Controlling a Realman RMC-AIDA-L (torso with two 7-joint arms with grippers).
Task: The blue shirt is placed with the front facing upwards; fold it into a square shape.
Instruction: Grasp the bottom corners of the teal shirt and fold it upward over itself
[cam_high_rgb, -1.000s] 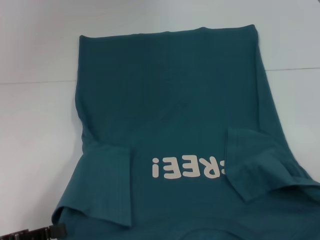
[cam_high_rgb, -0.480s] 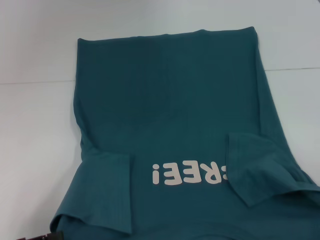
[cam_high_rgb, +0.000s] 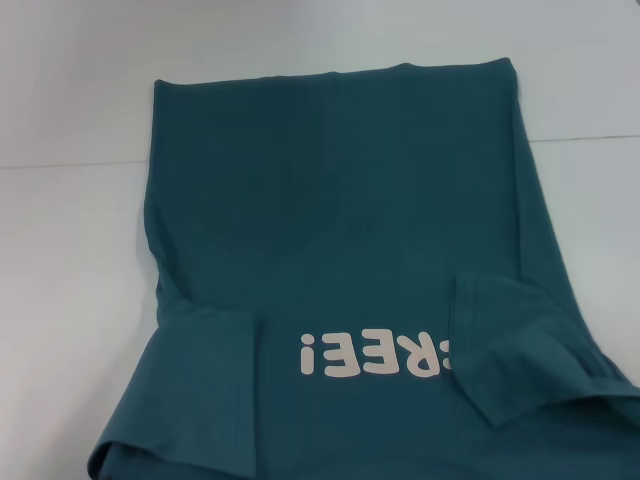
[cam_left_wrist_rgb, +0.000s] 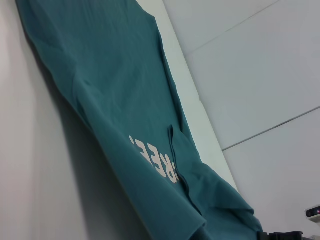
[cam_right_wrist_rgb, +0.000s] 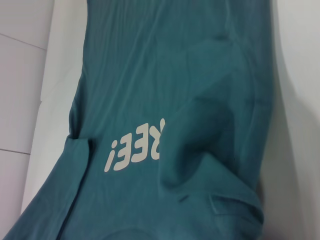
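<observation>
We have the blue shirt (cam_high_rgb: 350, 250) flat on the table (cam_high_rgb: 70, 250), long axis running away from us, collar end nearest both arms; gripper states can't be told.

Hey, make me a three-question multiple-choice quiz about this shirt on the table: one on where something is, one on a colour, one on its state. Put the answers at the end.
1. Where on the blue shirt does the FREE! print lie in the head view?
A. at the far edge
B. near the robot, between the two sleeves
C. on the bare table

2. What colour is the print?
A. cream-white
B. red
C. black

3. How do the sleeves lie?
A. spread out flat to the sides
B. both folded in over the body
C. cut off

Answers:
1 B, the letters sit low in the head view between the left sleeve and the right sleeve.
2 A, the letters are pale against the teal cloth.
3 B, each sleeve flap lies on top of the shirt front, the right one covering the first letter.
</observation>
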